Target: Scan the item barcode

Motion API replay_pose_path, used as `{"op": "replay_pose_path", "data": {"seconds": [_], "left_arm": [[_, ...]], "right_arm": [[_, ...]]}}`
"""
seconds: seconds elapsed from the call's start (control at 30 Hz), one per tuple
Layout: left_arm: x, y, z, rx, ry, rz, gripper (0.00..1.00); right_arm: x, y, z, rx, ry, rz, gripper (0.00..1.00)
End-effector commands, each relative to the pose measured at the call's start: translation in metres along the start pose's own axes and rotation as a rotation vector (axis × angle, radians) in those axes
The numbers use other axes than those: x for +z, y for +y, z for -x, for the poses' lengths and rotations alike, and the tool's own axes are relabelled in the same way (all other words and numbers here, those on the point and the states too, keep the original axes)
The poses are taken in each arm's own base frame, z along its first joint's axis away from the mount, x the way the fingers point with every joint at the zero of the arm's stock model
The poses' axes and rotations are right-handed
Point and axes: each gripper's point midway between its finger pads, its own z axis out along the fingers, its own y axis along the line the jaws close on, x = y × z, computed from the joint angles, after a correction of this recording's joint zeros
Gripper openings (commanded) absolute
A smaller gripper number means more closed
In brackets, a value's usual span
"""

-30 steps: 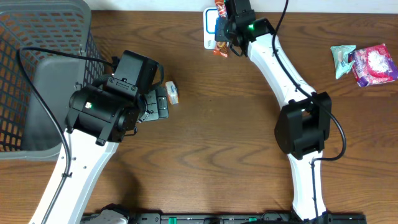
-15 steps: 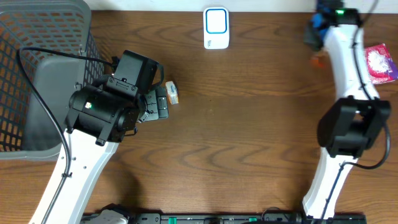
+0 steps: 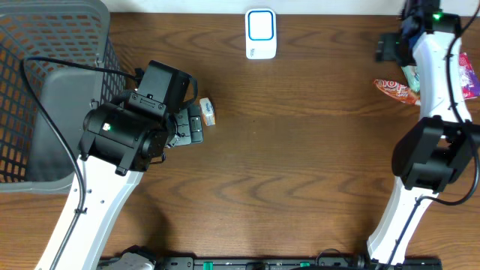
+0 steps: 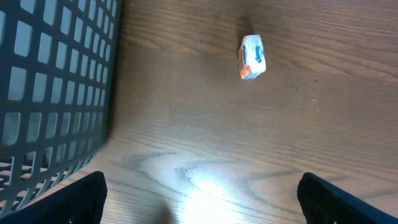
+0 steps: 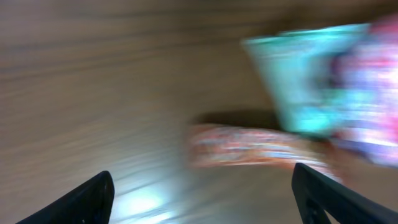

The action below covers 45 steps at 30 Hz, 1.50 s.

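Note:
The white and blue barcode scanner (image 3: 260, 34) lies at the table's far edge, with nothing over it. An orange snack packet (image 3: 395, 88) lies flat on the table at the far right, blurred in the right wrist view (image 5: 261, 146). My right gripper (image 3: 390, 49) (image 5: 205, 199) hovers just above it, open, with nothing between its fingers. A small white and orange packet (image 3: 207, 111) (image 4: 252, 56) rests on the wood just beyond my left gripper (image 3: 192, 124) (image 4: 200, 199), which is open and empty.
A grey mesh basket (image 3: 52, 90) (image 4: 56, 81) fills the far left, close beside the left arm. A teal packet (image 5: 305, 74) and a pink packet (image 3: 469, 75) lie next to the orange one at the right edge.
My right arm swung from the scanner to the far right. Its jaws opened and the orange packet now lies on the table. The left arm has not moved.

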Motion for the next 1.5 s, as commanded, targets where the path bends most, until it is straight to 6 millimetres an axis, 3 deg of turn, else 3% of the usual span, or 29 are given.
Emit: {"op": "replay_pose_path", "data": {"seconds": [0.0, 0.03, 0.07, 0.17, 0.37, 0.53, 0.73, 0.93, 1.23, 1.3, 1.4, 1.47], "left_arm": [[-0.002, 0.001, 0.002, -0.007, -0.008, -0.001, 0.98], [-0.002, 0.001, 0.002, -0.007, -0.008, -0.001, 0.98], [-0.002, 0.001, 0.001, -0.006, -0.007, 0.000, 0.98], [-0.002, 0.001, 0.001, -0.007, -0.007, 0.000, 0.98], [-0.002, 0.001, 0.002, -0.007, -0.008, -0.001, 0.98], [-0.002, 0.001, 0.001, -0.007, -0.007, 0.000, 0.98], [-0.002, 0.001, 0.002, -0.007, -0.008, -0.001, 0.98], [-0.002, 0.001, 0.002, -0.006, -0.008, -0.001, 0.98], [-0.002, 0.001, 0.001, -0.007, -0.007, 0.000, 0.98], [-0.002, 0.001, 0.002, -0.006, -0.008, -0.001, 0.98], [-0.002, 0.001, 0.001, -0.006, -0.007, 0.000, 0.98], [-0.002, 0.001, 0.001, -0.007, -0.007, 0.000, 0.98]], "right_arm": [[-0.051, 0.137, -0.021, -0.070, 0.064, 0.612, 0.88], [-0.060, 0.154, -0.027, -0.083, 0.085, 0.682, 0.97], [-0.071, 0.173, -0.036, -0.101, 0.112, 0.759, 0.98], [-0.093, 0.214, -0.057, -0.158, 0.168, 0.869, 0.99], [-0.126, 0.297, -0.105, -0.279, 0.246, 0.910, 0.99], [-0.137, 0.345, -0.129, -0.306, 0.222, 0.829, 0.99], [-0.143, 0.389, -0.149, -0.255, 0.145, 0.690, 0.99], [-0.134, 0.423, -0.172, -0.279, 0.147, 0.690, 0.99], [-0.080, 0.445, -0.198, -0.331, 0.193, 0.651, 0.98], [-0.067, 0.450, -0.202, -0.332, 0.201, 0.651, 0.92], [-0.058, 0.452, -0.206, -0.334, 0.215, 0.645, 0.70], [-0.057, 0.451, -0.207, -0.335, 0.218, 0.642, 0.62]]}}
